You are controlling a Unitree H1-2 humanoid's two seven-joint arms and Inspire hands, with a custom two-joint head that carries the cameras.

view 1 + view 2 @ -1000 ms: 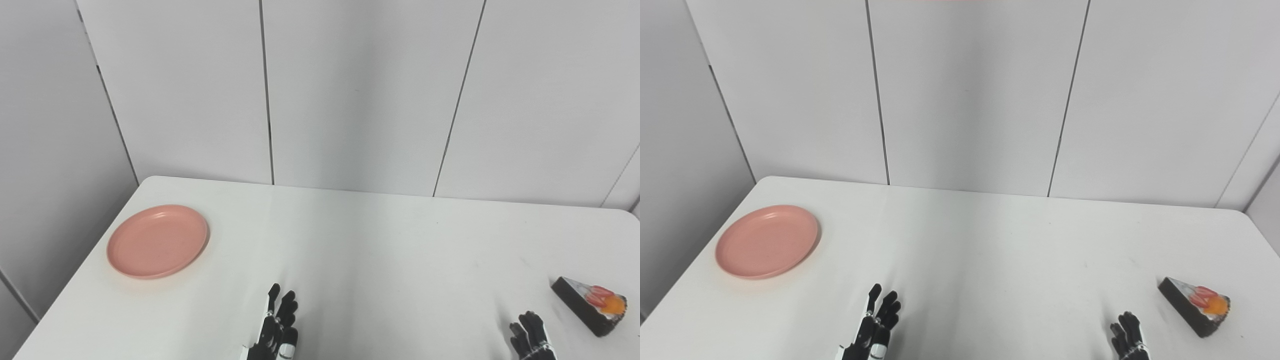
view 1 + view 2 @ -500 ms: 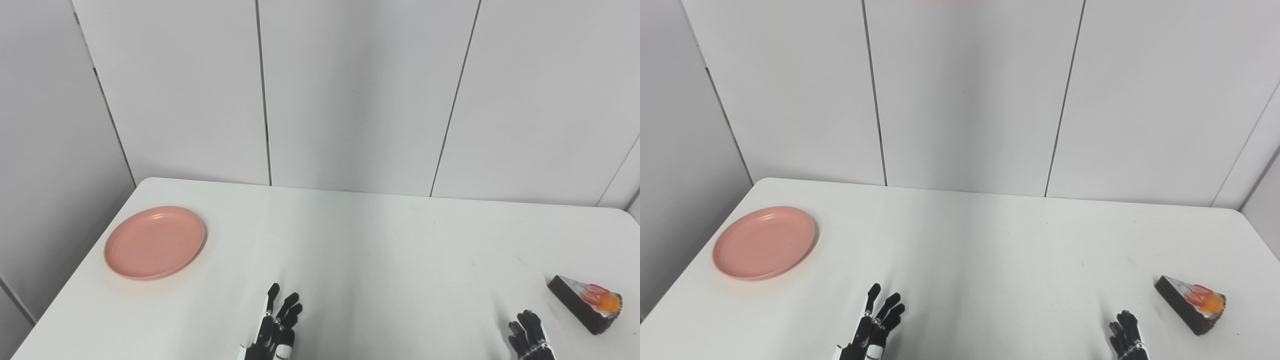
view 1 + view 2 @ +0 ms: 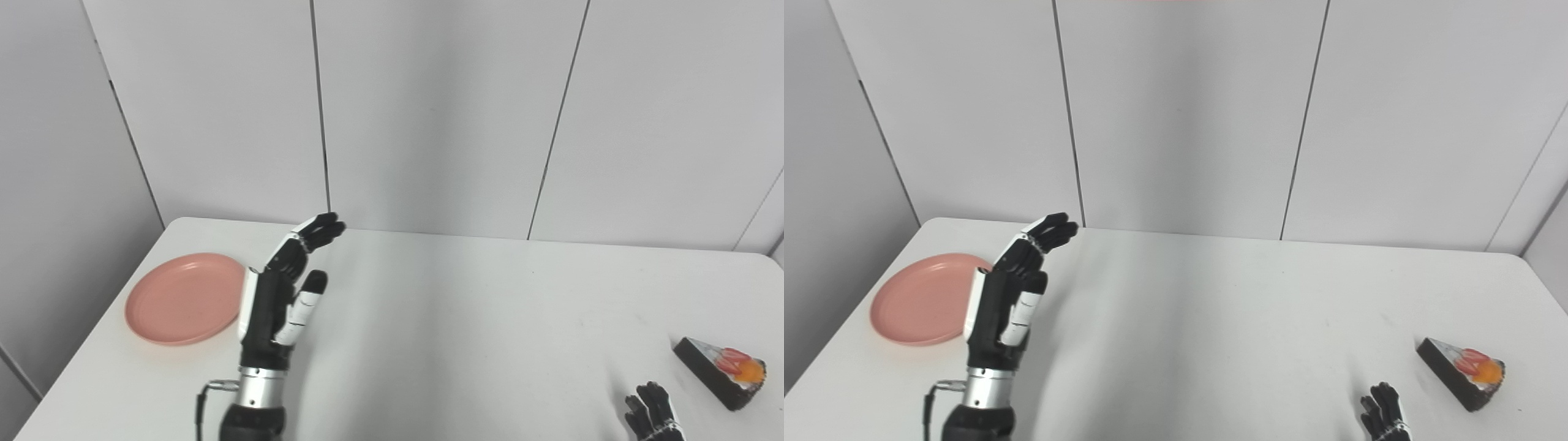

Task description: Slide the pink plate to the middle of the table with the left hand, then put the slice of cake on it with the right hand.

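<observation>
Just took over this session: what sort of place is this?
Likely a lab test cell: a bare white table, plain grey wall panels, and only a pink plate and slice of cake.

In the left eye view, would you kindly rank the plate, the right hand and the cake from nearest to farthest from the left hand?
1. Plate: just left of the raised left hand, its rim partly hidden behind it.
2. Right hand: far across the table, at the bottom right edge.
3. Cake: farther right still, by the table's right side.
</observation>
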